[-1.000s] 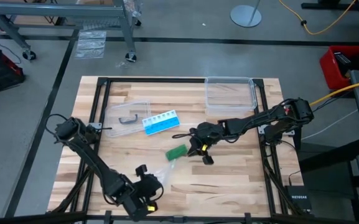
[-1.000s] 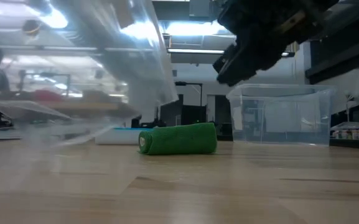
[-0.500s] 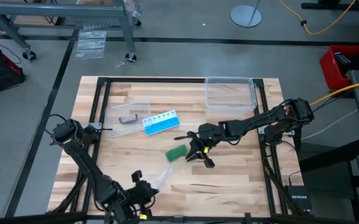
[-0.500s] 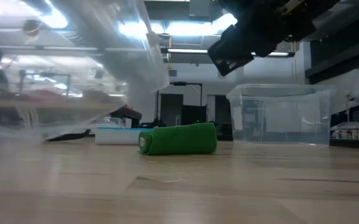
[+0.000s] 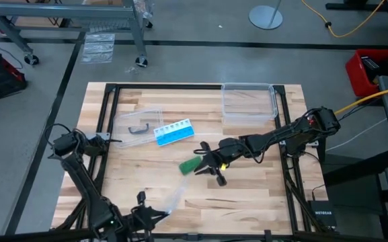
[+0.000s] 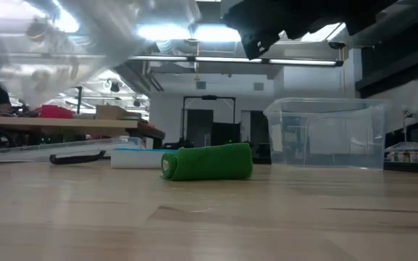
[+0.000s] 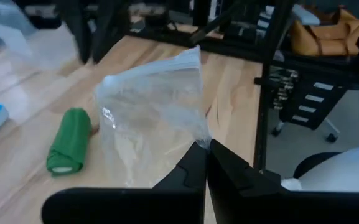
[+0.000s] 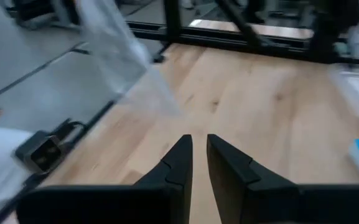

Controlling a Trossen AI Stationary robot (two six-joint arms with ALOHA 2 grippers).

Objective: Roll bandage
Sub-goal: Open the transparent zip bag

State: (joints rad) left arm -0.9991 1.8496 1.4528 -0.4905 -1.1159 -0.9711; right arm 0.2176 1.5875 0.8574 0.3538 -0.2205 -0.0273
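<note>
Wooden planks top the table (image 5: 247, 191), which stands on a grey floor, seen from above. On it lie a clear box (image 5: 249, 101) at the far edge, a blue and white pill organizer (image 5: 173, 132), a clear tray (image 5: 137, 123) beside it, and the bandage (image 5: 188, 165), a rolled green bundle near the middle. The right gripper (image 5: 204, 166) hangs just beside the bandage, its fingers narrowly apart with nothing between them. The left gripper (image 5: 154, 214) sits at the near edge, clenched on a clear bag (image 5: 173, 197) that stretches toward the bandage. At table height, the bandage (image 6: 207, 162) lies on its side, rolled, with the box (image 6: 328, 134) behind it and the right arm dark overhead. From the left wrist, the pinched fingers (image 7: 191, 171) hold the bag (image 7: 151, 112) by one corner, and the bandage (image 7: 68, 140) rests on the wood beyond. From the right wrist, the fingers (image 8: 178, 162) stand a slit apart over bare planks, holding nothing.
</note>
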